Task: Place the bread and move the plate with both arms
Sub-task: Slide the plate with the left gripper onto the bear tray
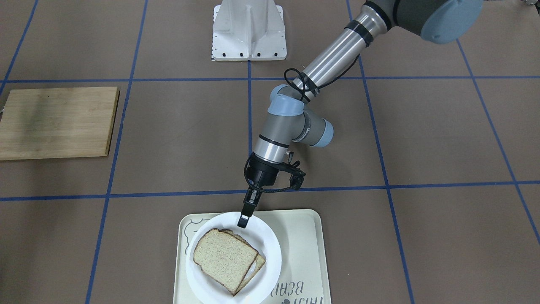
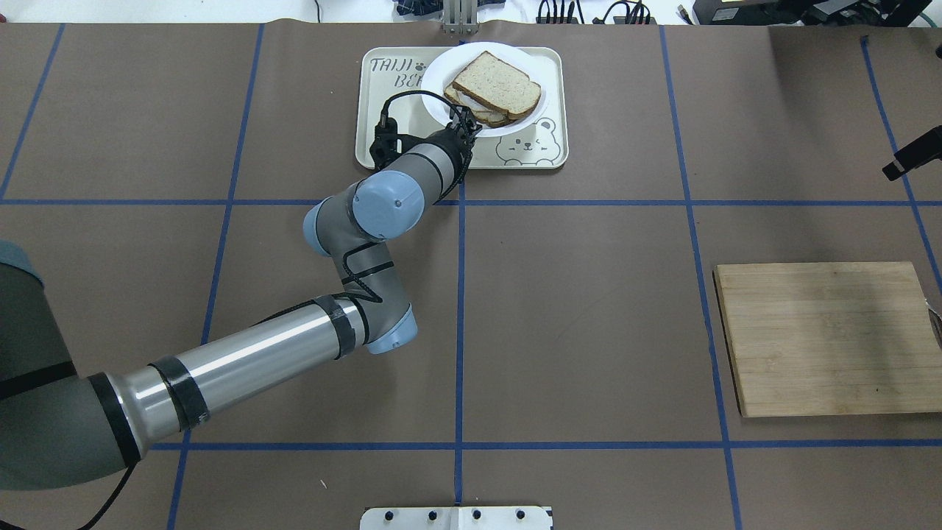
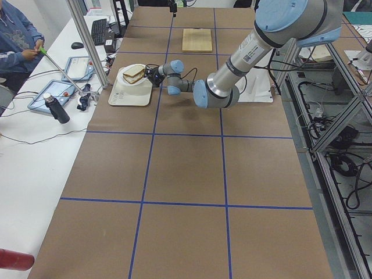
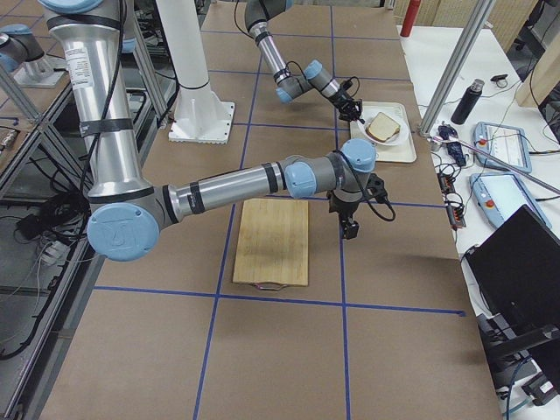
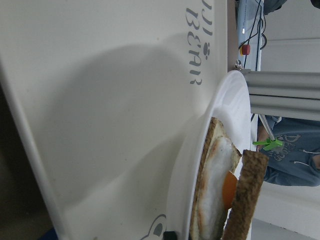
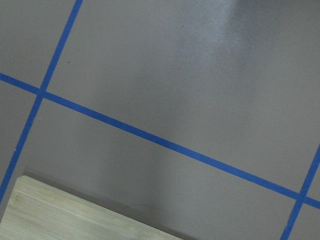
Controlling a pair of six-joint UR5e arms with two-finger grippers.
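Note:
The plain bread (image 1: 225,255) lies on top of a slice bearing a fried egg (image 5: 215,190), both on the white plate (image 1: 270,245). The plate is held up above the cream bear-print tray (image 1: 299,253) and overhangs one side of it. My left gripper (image 1: 243,220) is at the plate's near rim and looks shut on it; a black fingertip (image 5: 170,234) shows by the rim in the left wrist view. My right gripper (image 2: 911,153) hovers over bare table beyond the cutting board, far from the plate; I cannot tell whether it is open or shut.
A wooden cutting board (image 2: 828,338) lies on my right side of the table. A white fixed stand (image 1: 249,31) is at the robot's edge. Blue tape lines cross the brown table. An operator sits past the table's far side.

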